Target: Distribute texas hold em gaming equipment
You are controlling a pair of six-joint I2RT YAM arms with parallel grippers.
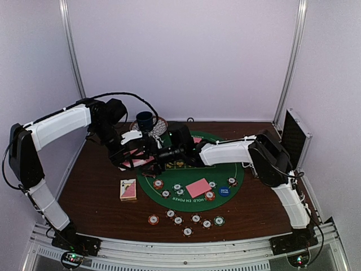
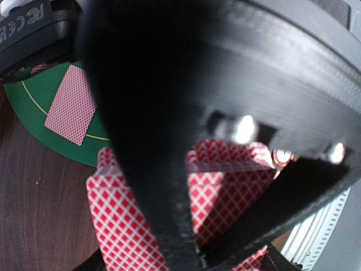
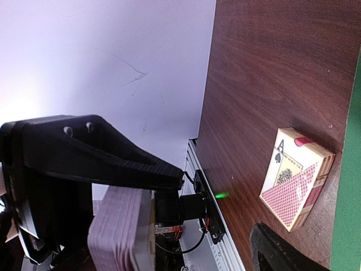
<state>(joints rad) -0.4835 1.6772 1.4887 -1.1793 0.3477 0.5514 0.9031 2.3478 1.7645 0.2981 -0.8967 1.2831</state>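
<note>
1. L gripper (image 1: 134, 153): clamped on the card deck (image 2: 113, 226), held over the far-left rim of the green mat (image 1: 197, 204).
2. R gripper (image 1: 164, 153): just right of the deck and facing it, so I judge it the arm for the draw. It's open; I can't tell if it's closing.
3. Deck shows edge-on in R wrist view.
4. Legible: mat "HOLD EM POKER"; card box (image 3: 296, 178) "A" w/ spade.

Top view: left gripper (image 1: 140, 155) and right gripper (image 1: 162, 153) overlap above the mat (image 1: 189, 204); their jaw gaps are hidden. Lettering on the blue disc (image 1: 224, 191) is too small to read. Left wrist view: a blurred finger (image 2: 146, 141) covers part of the deck (image 2: 115, 226), cropped by the lower edge. Right wrist view: deck likewise cropped below.
</note>
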